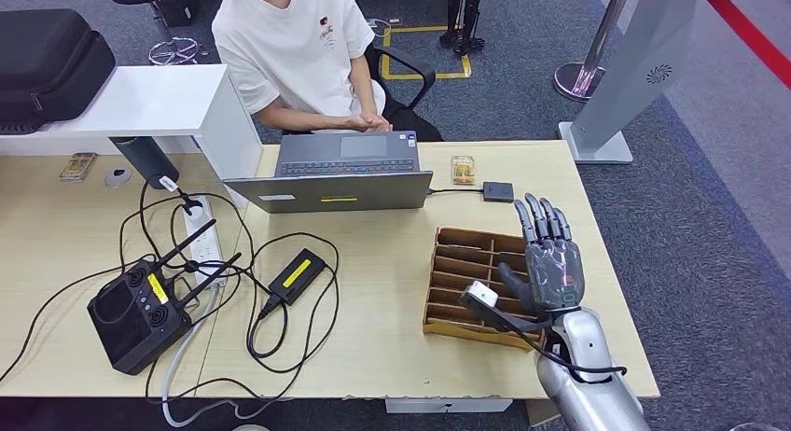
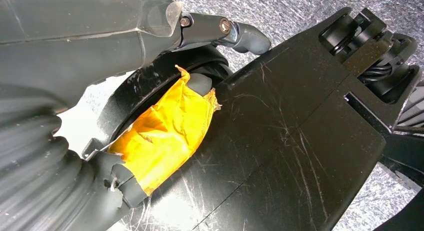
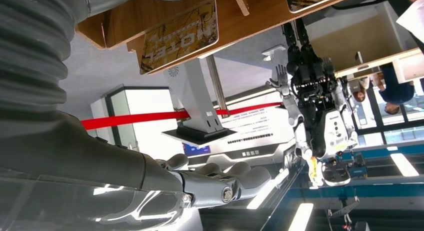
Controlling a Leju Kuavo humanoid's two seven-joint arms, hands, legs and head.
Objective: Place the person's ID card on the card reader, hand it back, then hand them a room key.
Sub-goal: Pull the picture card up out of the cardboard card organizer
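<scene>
The right hand (image 1: 552,263) hovers empty, fingers spread, over the tray (image 1: 459,263), likely poised toward a card in it; the left's grasp is unclear.

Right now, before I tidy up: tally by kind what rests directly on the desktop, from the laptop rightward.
Laptop: 1
Card: 1
Card reader: 1
Slotted box: 1
Total: 4
</scene>
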